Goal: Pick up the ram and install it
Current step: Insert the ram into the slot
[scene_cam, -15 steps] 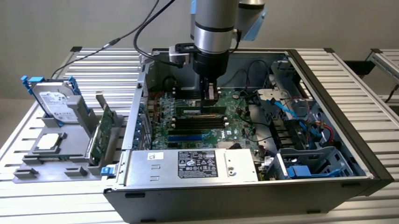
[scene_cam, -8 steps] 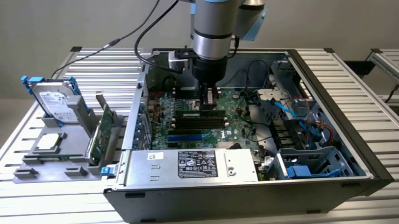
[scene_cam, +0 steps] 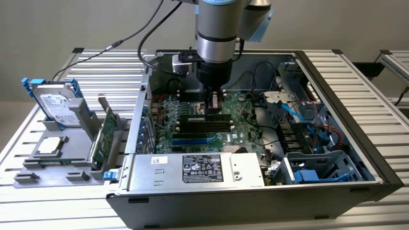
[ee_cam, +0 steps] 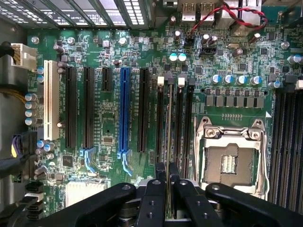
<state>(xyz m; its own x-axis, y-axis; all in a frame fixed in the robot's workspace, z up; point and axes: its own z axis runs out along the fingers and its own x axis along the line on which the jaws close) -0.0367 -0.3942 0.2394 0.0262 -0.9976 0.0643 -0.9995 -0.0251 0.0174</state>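
My gripper [scene_cam: 214, 106] hangs inside the open computer case [scene_cam: 357, 143], low over the green motherboard [scene_cam: 167, 125]. It is shut on the ram [scene_cam: 208, 117], a thin strip held level just above the black memory slots [scene_cam: 204, 127]. In the wrist view the ram [ee_cam: 169, 123] shows edge-on as a narrow line running out from between the black fingertips [ee_cam: 161, 170] of the gripper [ee_cam: 168, 169]. It lines up along the memory slots [ee_cam: 182, 118] beside the bare CPU socket [ee_cam: 229, 163]. Whether its edge touches a slot I cannot tell.
A silver power supply [scene_cam: 198, 168] fills the case's front. Blue cables [scene_cam: 295, 114] and drive bays [scene_cam: 319, 167] crowd the exterior view's right. Outside the case, on the exterior view's left, a grey fixture [scene_cam: 45, 165] holds a hard drive [scene_cam: 56, 106] and a green expansion card [scene_cam: 105, 134].
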